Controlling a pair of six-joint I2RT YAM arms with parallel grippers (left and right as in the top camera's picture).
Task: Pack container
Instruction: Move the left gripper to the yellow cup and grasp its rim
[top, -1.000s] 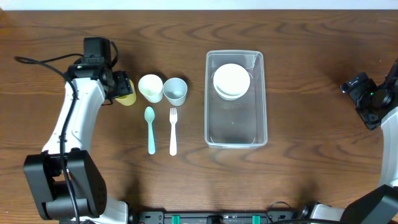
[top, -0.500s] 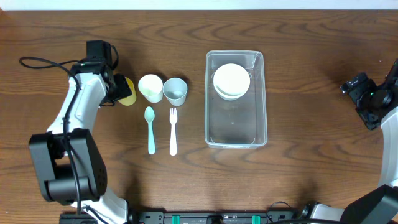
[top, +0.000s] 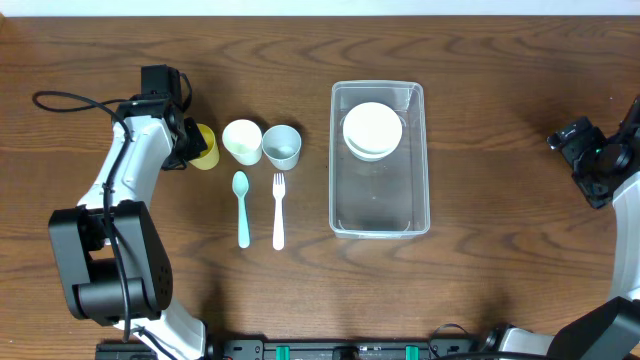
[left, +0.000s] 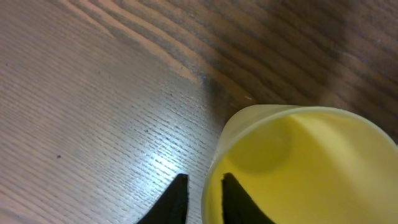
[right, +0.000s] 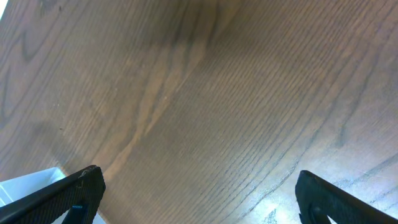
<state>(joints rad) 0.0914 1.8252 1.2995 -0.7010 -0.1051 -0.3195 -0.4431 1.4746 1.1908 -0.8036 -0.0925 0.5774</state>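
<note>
Container (top: 381, 200) packing under way: the left gripper (left: 202, 186) pinches the wall of the yellow cup (left: 298, 168) near the desk's left edge. So thin a hold could slip or tip the cup in transit. White cup (top: 242, 140), blue cup (top: 282, 145), spoon (top: 241, 208) and fork (top: 278, 210) lie between it and the container, right of centre. The right gripper (right: 199, 193) hangs spread by the right edge.

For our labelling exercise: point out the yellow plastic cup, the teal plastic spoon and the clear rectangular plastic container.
Yellow plastic cup (top: 207, 150): overhead view, its uncovered part.
Teal plastic spoon (top: 242, 214): overhead view, its handle.
Clear rectangular plastic container (top: 384, 198): overhead view, its bare floor.
</note>
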